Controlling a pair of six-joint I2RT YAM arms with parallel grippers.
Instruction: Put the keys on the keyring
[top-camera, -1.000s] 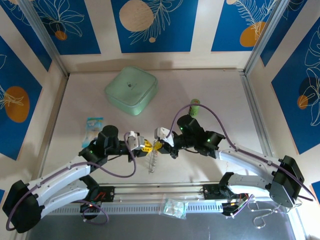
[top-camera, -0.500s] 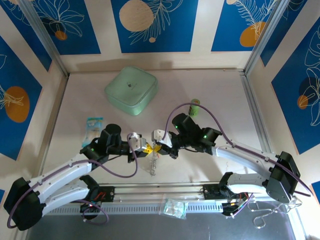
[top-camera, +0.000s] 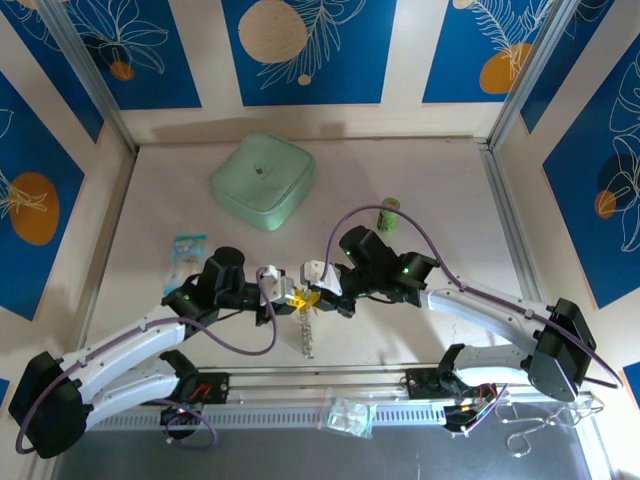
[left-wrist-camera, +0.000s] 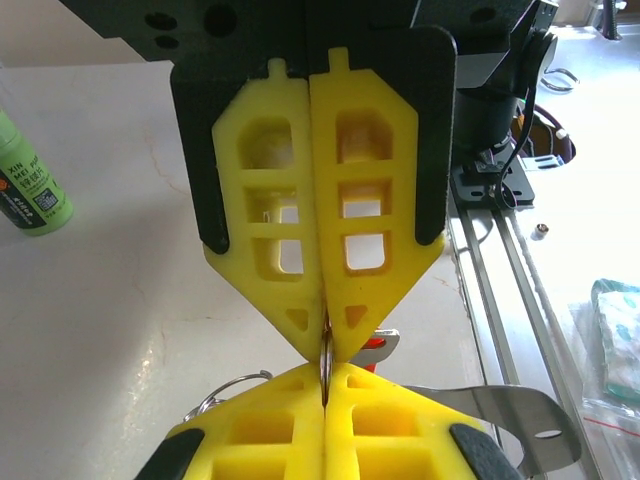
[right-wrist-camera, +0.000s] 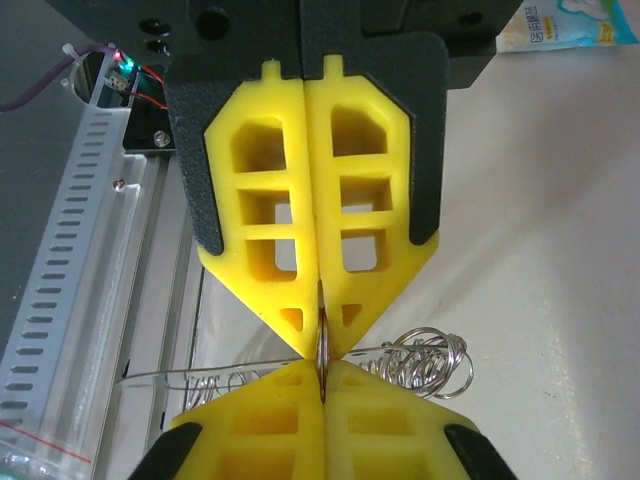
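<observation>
The left jaws and the right jaws meet tip to tip above the worktop (top-camera: 430, 190). Each pair is pressed together on the same thin metal loop of the keyring (right-wrist-camera: 322, 357), which shows edge-on between the yellow fingertips (right-wrist-camera: 222, 200). The rest of the keyring trails away from the pinch, with coiled loops just beside the right jaws' tips. A red key head (left-wrist-camera: 381, 344) peeks out just behind the meeting tips. A flat silver piece (left-wrist-camera: 505, 412) lies beside the left jaws. It is probably a key, with its wide rounded head in view. A green tube (left-wrist-camera: 27, 186) lies well off to the side of the jaws.
</observation>
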